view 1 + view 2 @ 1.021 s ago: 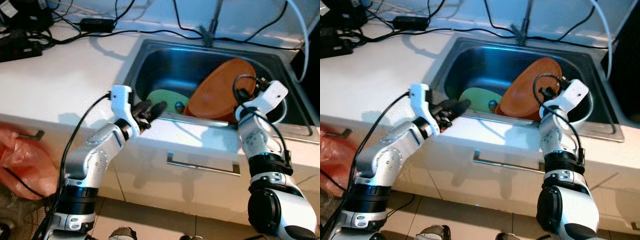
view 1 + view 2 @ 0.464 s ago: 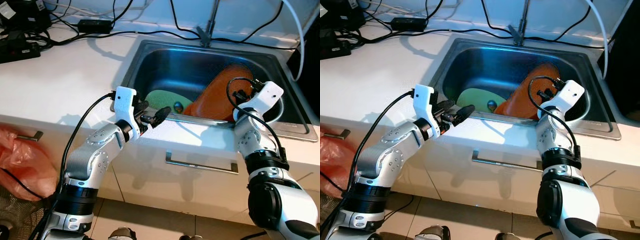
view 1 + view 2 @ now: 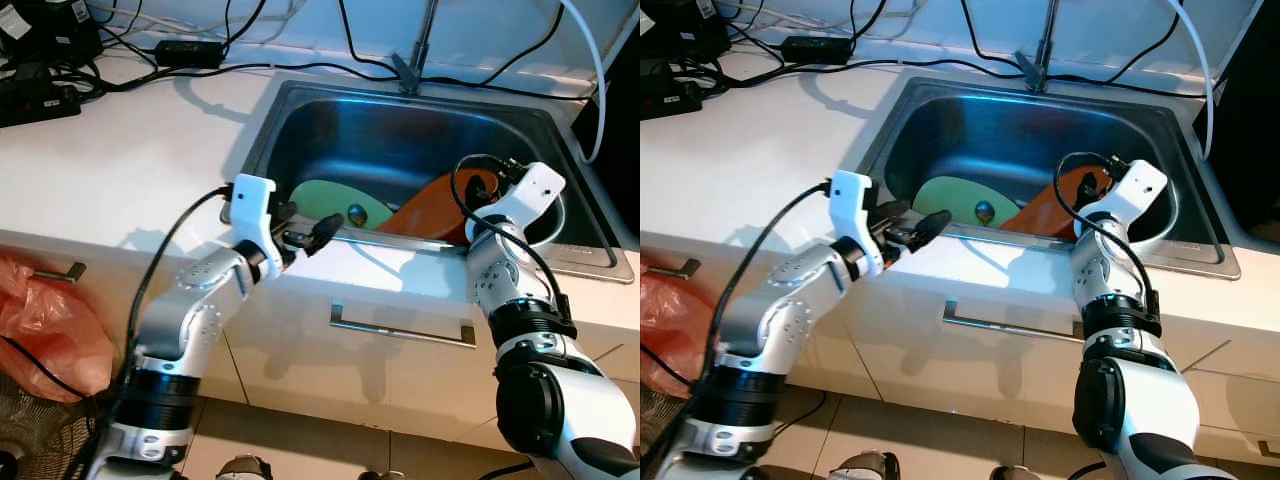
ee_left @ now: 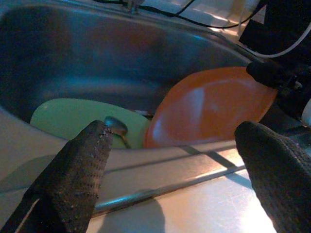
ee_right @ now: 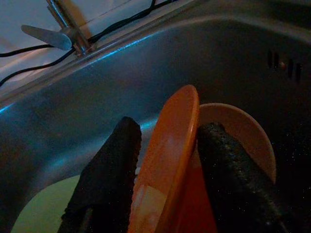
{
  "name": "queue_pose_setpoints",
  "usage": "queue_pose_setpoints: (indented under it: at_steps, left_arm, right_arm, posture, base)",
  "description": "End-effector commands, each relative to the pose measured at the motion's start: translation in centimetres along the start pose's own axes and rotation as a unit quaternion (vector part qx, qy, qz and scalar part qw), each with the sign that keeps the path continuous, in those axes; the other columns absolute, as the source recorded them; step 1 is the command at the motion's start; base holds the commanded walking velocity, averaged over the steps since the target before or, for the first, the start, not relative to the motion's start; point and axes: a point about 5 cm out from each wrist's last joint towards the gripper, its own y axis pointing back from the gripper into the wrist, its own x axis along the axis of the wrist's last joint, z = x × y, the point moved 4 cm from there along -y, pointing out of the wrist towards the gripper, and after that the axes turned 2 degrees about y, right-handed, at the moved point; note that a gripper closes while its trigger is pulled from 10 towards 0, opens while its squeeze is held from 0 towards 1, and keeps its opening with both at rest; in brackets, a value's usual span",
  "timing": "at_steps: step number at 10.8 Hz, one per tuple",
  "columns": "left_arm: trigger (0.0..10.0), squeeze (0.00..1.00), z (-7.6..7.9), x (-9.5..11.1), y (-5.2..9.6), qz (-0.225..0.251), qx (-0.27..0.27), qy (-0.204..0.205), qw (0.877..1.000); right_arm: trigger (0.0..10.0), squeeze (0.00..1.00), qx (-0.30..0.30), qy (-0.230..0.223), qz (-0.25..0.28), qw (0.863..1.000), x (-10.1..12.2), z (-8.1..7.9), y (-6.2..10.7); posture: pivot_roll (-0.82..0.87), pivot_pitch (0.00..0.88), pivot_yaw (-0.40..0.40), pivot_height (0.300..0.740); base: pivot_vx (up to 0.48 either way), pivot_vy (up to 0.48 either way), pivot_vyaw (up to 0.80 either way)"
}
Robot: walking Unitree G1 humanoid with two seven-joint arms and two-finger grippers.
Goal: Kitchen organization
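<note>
An orange plate (image 3: 437, 208) leans steeply in the steel sink (image 3: 380, 130), right of a green plate (image 3: 330, 197) that lies flat with a spoon (image 3: 355, 212) on it. My right gripper (image 3: 482, 190) is shut on the orange plate's upper rim (image 5: 176, 141), with one black finger (image 5: 107, 170) on each face. My left gripper (image 3: 305, 230) hovers open above the sink's front rim, near the green plate. Its fingers (image 4: 82, 170) are spread wide with nothing between them. Past them lie the green plate (image 4: 73, 121), spoon (image 4: 116, 127) and orange plate (image 4: 214, 107).
An orange-brown bowl (image 5: 245, 133) sits behind the orange plate at the sink's right end. The faucet (image 3: 418, 55) rises at the back. Cables and a power strip (image 3: 40, 100) lie on the white counter. Below are a drawer handle (image 3: 402, 330) and a red bag (image 3: 45, 320).
The orange plate has tipped from a flatter lean to a steeper stand in the sink, with my right gripper still shut on it. The left gripper stayed at the front rim.
</note>
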Motion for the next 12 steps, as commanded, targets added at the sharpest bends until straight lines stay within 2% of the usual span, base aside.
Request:
queue_pose_setpoints:
  at_steps: [1, 3, 4, 7, 8, 9, 12]
  left_arm:
    - [10.0, 1.00, 0.0, -0.2, 0.1, -0.001, 0.006, -0.008, 1.000]
    - [10.0, 1.00, -0.6, 0.1, 0.0, 0.018, 0.031, -0.010, 0.999]
    - [10.0, 0.95, -1.2, 0.1, 0.1, 0.027, 0.052, -0.014, 0.998]
    - [10.0, 0.80, -2.4, 0.0, 0.4, 0.059, 0.113, -0.028, 0.991]
    - [10.0, 0.53, -2.6, 0.1, 0.5, 0.070, 0.126, -0.035, 0.989]
    - [10.0, 0.00, -2.6, 0.3, 0.5, 0.077, 0.130, -0.041, 0.988]
    - [10.0, 0.00, -2.8, 0.7, 0.8, 0.101, 0.143, -0.043, 0.984]
  right_arm:
    - [10.0, 1.00, -0.003, 0.008, -0.013, 1.000, -0.8, 0.6, 0.1]
    - [10.0, 1.00, 0.004, 0.032, -0.007, 0.999, -0.8, 0.8, 0.3]
    - [10.0, 1.00, 0.021, 0.090, 0.028, 0.995, 0.2, 0.5, 0.5]
    - [10.0, 1.00, 0.029, 0.132, 0.047, 0.990, 0.8, 0.8, 0.7]
    - [10.0, 1.00, 0.029, 0.161, 0.059, 0.985, 1.3, 1.2, 0.8]
    - [10.0, 1.00, 0.029, 0.192, 0.069, 0.978, 1.5, 1.5, 0.9]
    - [10.0, 1.00, 0.036, 0.218, 0.086, 0.972, 2.1, 1.9, 1.4]
  posture:
    - [0.13, 0.069, -0.038, 0.740]
    - [0.13, 0.073, -0.044, 0.740]
    - [0.13, 0.071, -0.049, 0.740]
    - [0.11, 0.052, -0.055, 0.740]
    - [0.11, 0.043, -0.061, 0.740]
    - [0.11, 0.035, -0.064, 0.740]
    - [0.11, 0.016, -0.065, 0.740]
  base:
    - [0.000, 0.000, 0.00]
    - [0.000, 0.000, 0.00]
    - [0.000, 0.000, 0.00]
    - [0.000, 0.000, 0.00]
    - [0.000, 0.000, 0.00]
    - [0.000, 0.000, 0.00]
    - [0.000, 0.000, 0.00]
